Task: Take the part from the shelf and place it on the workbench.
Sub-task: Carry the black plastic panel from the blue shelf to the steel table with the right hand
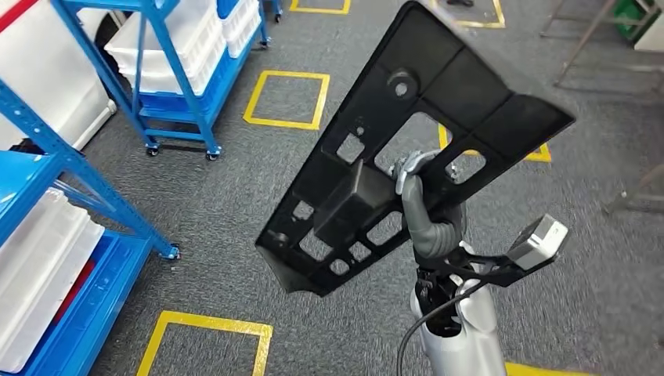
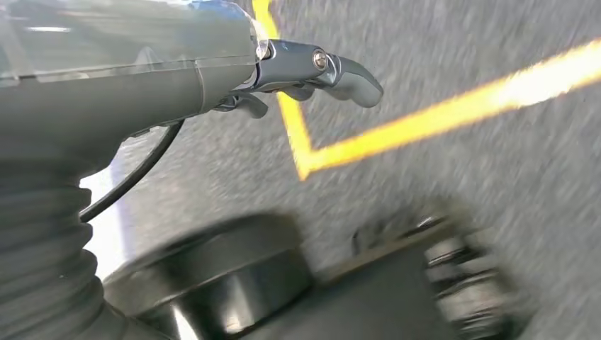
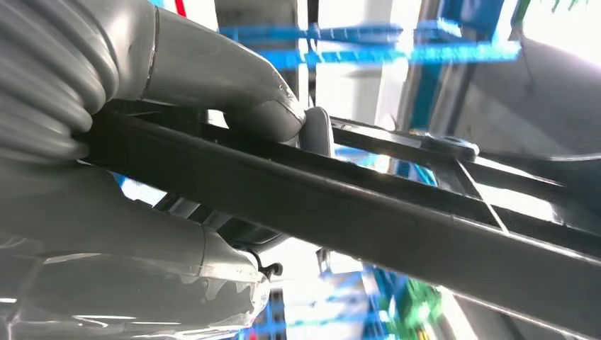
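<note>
The right hand point(image 1: 427, 205) grips the part point(image 1: 407, 141), a flat black plastic panel with rectangular cut-outs, a round boss and a raised box-shaped block on its face. In the head view the fingers point(image 1: 413, 166) pass through one of the larger openings and hook over its edge. In the right wrist view the thumb point(image 3: 234, 88) presses on one face of the panel point(image 3: 368, 212) while the rest of the hand point(image 3: 127, 262) lies against the opposite face, so the panel is clamped between them.

The part is carried clear of any support. It is held tilted above the grey carpeted floor point(image 1: 235, 180), with its narrow end lower and its wide end raised away from the robot. The silver right forearm point(image 1: 458, 329) rises from below to meet it.

The left hand point(image 2: 312, 71) hangs over the floor beside a yellow tape line point(image 2: 425, 117). Its fingers are open and extended and hold nothing; the picture is blurred, so the exact finger position cannot be stated.

Around the robot, blue shelf racks point(image 1: 168, 70) holding white bins point(image 1: 176, 47) stand to the left, and yellow floor squares point(image 1: 287, 98) mark the carpet.

Task status, as a judgement: the removal of the part from the shelf is complete, since the part is in the hand and apart from the racks. Remaining steps are the carry to the surface, the set-down and the release. No workbench can be identified with confidence in these views.
</note>
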